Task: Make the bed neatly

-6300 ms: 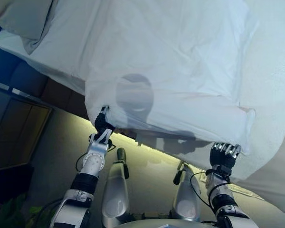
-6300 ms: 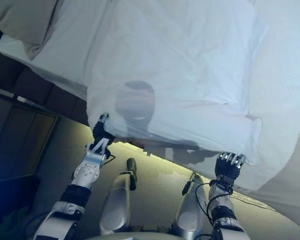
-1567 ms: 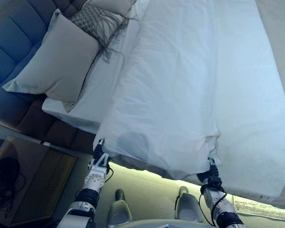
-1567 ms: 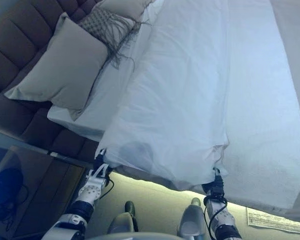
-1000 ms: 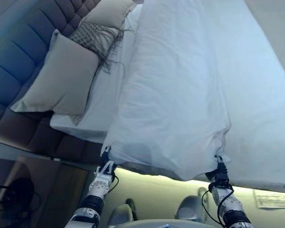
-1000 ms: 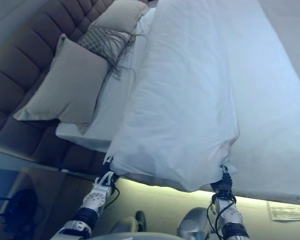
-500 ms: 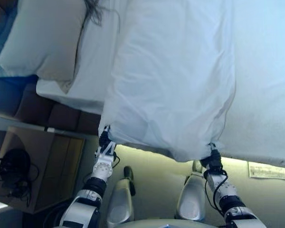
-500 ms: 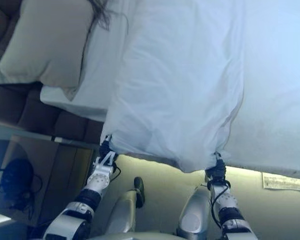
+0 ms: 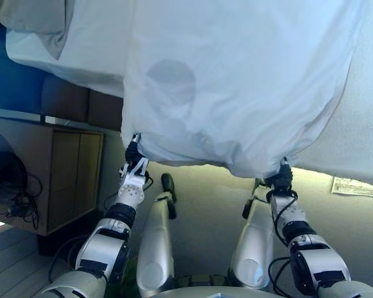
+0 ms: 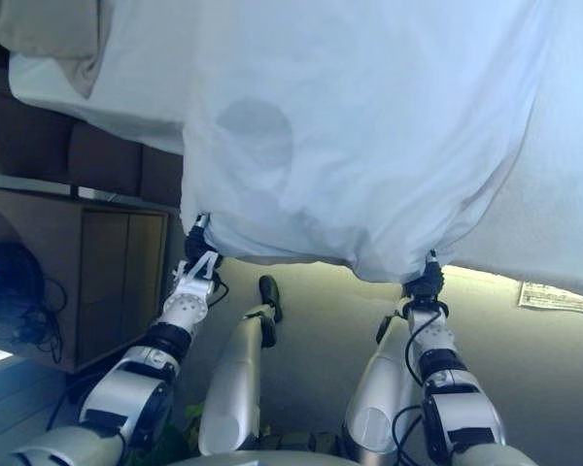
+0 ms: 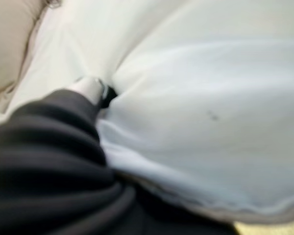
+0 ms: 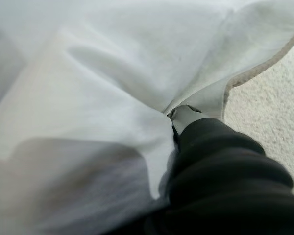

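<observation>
Gripping the white duvet [image 9: 236, 87] by its near edge, the left robot hand [image 9: 133, 162] pinches one corner and the right robot hand [image 9: 281, 180] the other, the cloth spreading away from both over the bed [image 9: 81, 53].

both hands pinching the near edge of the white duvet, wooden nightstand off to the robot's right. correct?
One thing is off: the wooden nightstand stands to the robot's left, not its right, as the left eye view shows. The rest holds: the left hand and the right hand each grip the near edge of the white duvet.
</observation>
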Robot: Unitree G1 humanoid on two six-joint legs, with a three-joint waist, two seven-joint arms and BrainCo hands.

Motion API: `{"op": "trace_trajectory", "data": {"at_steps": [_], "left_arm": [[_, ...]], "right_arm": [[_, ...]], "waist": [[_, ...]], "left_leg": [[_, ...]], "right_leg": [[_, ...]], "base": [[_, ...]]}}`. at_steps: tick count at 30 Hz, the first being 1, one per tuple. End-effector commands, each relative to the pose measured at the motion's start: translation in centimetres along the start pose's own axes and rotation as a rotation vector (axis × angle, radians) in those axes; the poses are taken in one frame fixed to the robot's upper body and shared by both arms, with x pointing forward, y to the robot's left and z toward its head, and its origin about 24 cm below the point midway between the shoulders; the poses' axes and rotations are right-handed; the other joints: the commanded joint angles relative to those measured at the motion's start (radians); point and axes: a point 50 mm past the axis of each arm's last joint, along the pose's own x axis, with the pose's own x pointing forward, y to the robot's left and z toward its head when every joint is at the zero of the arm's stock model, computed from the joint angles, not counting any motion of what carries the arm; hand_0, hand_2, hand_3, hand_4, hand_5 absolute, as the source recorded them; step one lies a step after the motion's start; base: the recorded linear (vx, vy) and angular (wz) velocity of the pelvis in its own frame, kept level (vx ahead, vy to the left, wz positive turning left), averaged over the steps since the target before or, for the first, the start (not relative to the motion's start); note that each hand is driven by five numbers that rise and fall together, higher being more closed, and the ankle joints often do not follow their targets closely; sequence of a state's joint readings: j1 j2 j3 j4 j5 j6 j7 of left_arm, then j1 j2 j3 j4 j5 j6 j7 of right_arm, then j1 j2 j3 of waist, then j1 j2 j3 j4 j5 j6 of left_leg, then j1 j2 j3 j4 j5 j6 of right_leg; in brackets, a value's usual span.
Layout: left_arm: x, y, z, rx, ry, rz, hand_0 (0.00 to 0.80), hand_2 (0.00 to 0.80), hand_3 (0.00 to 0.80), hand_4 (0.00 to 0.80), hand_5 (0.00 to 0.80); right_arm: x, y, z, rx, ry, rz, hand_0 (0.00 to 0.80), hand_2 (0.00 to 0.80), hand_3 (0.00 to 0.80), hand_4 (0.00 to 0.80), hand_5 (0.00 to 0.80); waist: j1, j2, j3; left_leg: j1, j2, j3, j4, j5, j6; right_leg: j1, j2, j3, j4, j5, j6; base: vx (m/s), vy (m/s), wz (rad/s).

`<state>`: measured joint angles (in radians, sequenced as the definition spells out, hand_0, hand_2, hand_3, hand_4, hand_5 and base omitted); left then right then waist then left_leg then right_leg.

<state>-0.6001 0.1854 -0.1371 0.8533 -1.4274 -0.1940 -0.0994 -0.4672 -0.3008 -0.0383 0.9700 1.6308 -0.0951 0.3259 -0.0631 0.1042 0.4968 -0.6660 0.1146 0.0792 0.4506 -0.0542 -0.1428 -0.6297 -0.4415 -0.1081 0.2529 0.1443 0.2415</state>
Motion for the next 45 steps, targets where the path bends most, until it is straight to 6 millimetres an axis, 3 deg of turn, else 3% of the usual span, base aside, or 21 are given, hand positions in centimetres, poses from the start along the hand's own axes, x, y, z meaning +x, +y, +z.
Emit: {"op": "trace_trajectory", "data": {"at_steps": [1, 6, 13, 20, 23, 24, 25, 29, 37, 42, 44, 45], "left_arm": [[0.8, -1.7, 2.7, 0.012, -0.122, -0.059, 0.8, 0.8, 0.8, 0.8, 0.8], [0.6, -2.2, 2.3, 0.042, -0.136, -0.08, 0.8, 0.8, 0.8, 0.8, 0.8], [0.8, -2.5, 2.4, 0.248, -0.143, -0.021, 0.8, 0.8, 0.8, 0.8, 0.8], [0.9, 1.5, 3.7, 0.279, -0.112, 0.201, 0.8, 0.8, 0.8, 0.8, 0.8], [-0.1, 4.6, 3.7, 0.287, -0.045, 0.314, 0.8, 0.8, 0.8, 0.8, 0.8], [-0.5, 5.6, 3.3, 0.277, -0.014, 0.345, 0.104, 0.104, 0.104, 0.104, 0.104], [-0.9, 6.3, 3.1, 0.269, 0.014, 0.373, 0.0, 0.0, 0.0, 0.0, 0.0], [-1.7, 8.1, 4.3, 0.222, 0.015, 0.438, 0.0, 0.0, 0.0, 0.0, 0.0], [-3.0, 9.3, 6.4, 0.107, -0.117, 0.422, 0.0, 0.0, 0.0, 0.0, 0.0], [-2.9, 7.8, 7.0, 0.085, -0.201, 0.292, 0.0, 0.0, 0.0, 0.0, 0.0], [-3.0, 6.9, 7.0, 0.041, -0.233, 0.199, 0.0, 0.0, 0.0, 0.0, 0.0], [-2.9, 5.5, 6.6, -0.001, -0.247, 0.096, 0.0, 0.0, 0.0, 0.0, 0.0]], "right_arm": [[0.5, 1.4, 1.1, 0.0, -0.023, 0.085, 0.8, 0.8, 0.8, 0.8, 0.8], [0.5, 1.4, 1.2, 0.029, -0.043, 0.105, 0.8, 0.8, 0.8, 0.8, 0.8], [-0.1, -0.1, 1.5, 0.04, -0.071, 0.027, 0.8, 0.8, 0.8, 0.8, 0.8], [-1.0, -3.1, 1.9, -0.01, -0.054, -0.193, 0.8, 0.8, 0.8, 0.8, 0.8], [-2.1, -5.1, 3.1, 0.029, -0.088, -0.351, 0.8, 0.8, 0.8, 0.8, 0.8], [-2.5, -5.8, 3.9, 0.024, -0.103, -0.406, 0.345, 0.345, 0.345, 0.345, 0.345], [-2.8, -6.3, 4.7, 0.015, -0.117, -0.452, 0.0, 0.0, 0.0, 0.0, 0.0], [-4.3, -7.5, 8.5, 0.02, -0.234, -0.638, 0.0, 0.0, 0.0, 0.0, 0.0], [-7.7, -9.0, 14.0, 0.206, -0.517, -0.801, 0.0, 0.0, 0.0, 0.0, 0.0], [-7.7, -8.1, 16.0, 0.21, -0.6, -0.629, 0.0, 0.0, 0.0, 0.0, 0.0], [-7.0, -7.1, 16.1, 0.188, -0.604, -0.506, 0.0, 0.0, 0.0, 0.0, 0.0], [-5.8, -5.7, 15.7, 0.169, -0.594, -0.387, 0.0, 0.0, 0.0, 0.0, 0.0]], "waist": [[0.012, 0.008, 0.023], [0.023, 0.006, 0.023], [0.025, -0.002, 0.023], [0.018, -0.028, 0.023], [0.011, -0.032, 0.023], [0.008, -0.029, 0.023], [0.006, -0.024, 0.023], [-0.002, -0.009, 0.023], [0.015, 0.005, 0.023], [0.03, 0.012, 0.023], [0.036, 0.016, 0.023], [0.048, 0.019, 0.023]], "left_leg": [[-0.089, -0.032, 0.007, -0.093, 0.167, 0.009], [-0.179, -0.035, -0.004, -0.053, 0.155, 0.015], [-0.28, -0.03, 0.002, -0.016, 0.143, 0.019], [-0.319, -0.012, 0.012, -0.013, 0.148, 0.016], [-0.3, 0.0, 0.025, -0.019, 0.15, 0.014], [-0.287, 0.0, 0.028, -0.022, 0.149, 0.014], [-0.274, -0.001, 0.03, -0.025, 0.148, 0.014], [-0.213, 0.006, 0.045, -0.044, 0.152, 0.01], [-0.095, 0.008, 0.048, -0.101, 0.158, 0.005], [-0.047, 0.004, 0.037, -0.109, 0.154, 0.004], [-0.045, -0.003, 0.032, -0.107, 0.159, 0.008], [-0.037, -0.008, 0.028, -0.106, 0.147, 0.007]], "right_leg": [[-0.098, 0.012, 0.056, 0.069, 0.024, -0.013], [-0.179, 0.007, 0.069, 0.069, 0.039, -0.011], [-0.272, 0.009, 0.072, 0.078, 0.047, -0.011], [-0.297, 0.02, 0.06, 0.06, 0.055, -0.018], [-0.28, 0.018, 0.052, 0.05, 0.053, -0.013], [-0.27, 0.015, 0.053, 0.046, 0.055, -0.013], [-0.26, 0.011, 0.055, 0.044, 0.057, -0.014], [-0.211, -0.008, 0.055, 0.036, 0.06, -0.01], [-0.078, -0.026, 0.019, 0.013, 0.048, -0.005], [-0.016, -0.033, -0.003, 0.019, 0.032, -0.008], [-0.008, -0.035, -0.005, 0.021, 0.035, -0.012], [0.006, -0.036, -0.008, 0.022, 0.023, -0.01]], "base": [[-0.021, 0.047, -0.04], [-0.02, 0.07, -0.04], [-0.029, 0.048, -0.03], [-0.018, 0.001, -0.02], [-0.003, 0.037, -0.09], [0.005, 0.076, -0.06], [0.016, 0.082, -0.04], [0.028, 0.076, -0.03], [0.012, -0.02, -0.01], [0.019, -0.062, 0.04], [-0.005, -0.055, 0.02], [-0.002, -0.086, 0.02]]}}
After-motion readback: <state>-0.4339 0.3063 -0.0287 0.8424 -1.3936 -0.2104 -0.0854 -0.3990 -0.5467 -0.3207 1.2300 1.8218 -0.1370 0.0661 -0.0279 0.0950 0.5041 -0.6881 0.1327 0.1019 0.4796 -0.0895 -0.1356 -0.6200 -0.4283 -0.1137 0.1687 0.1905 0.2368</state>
